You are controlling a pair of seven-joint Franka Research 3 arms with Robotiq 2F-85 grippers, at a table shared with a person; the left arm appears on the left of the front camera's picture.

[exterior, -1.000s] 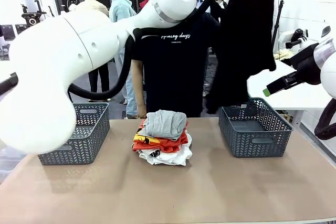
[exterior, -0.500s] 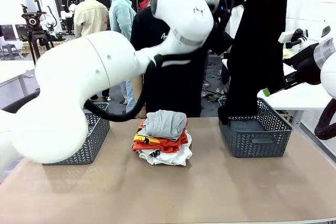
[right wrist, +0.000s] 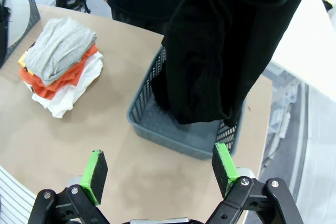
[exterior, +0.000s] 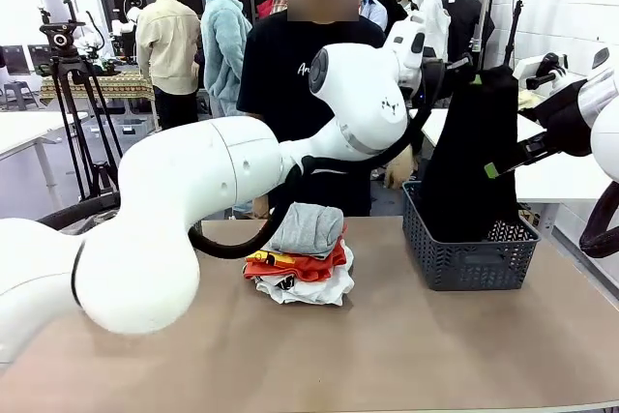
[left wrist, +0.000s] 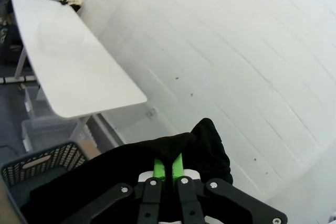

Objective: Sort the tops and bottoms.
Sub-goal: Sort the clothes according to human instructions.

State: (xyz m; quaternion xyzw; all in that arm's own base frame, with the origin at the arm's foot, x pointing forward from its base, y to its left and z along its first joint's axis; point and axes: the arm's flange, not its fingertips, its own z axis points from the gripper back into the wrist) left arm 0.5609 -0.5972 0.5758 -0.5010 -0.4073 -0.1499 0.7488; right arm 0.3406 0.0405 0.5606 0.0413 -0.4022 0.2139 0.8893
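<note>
Now left jaws clamp black garment [exterior: 471,162], apparently dipping into basket [exterior: 474,263]; right jaws wide.

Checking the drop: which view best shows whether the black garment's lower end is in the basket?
The right wrist view: the black garment hangs into the basket. The front view shows it side-on, its end behind the basket wall. The left wrist view shows its top pinched in the left gripper.

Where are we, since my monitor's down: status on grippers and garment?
Left gripper shut on black bottom, its lower end inside the basket. Right gripper open, empty, alongside. Pile of tops on table. Person's hand near basket's far corner.
</note>
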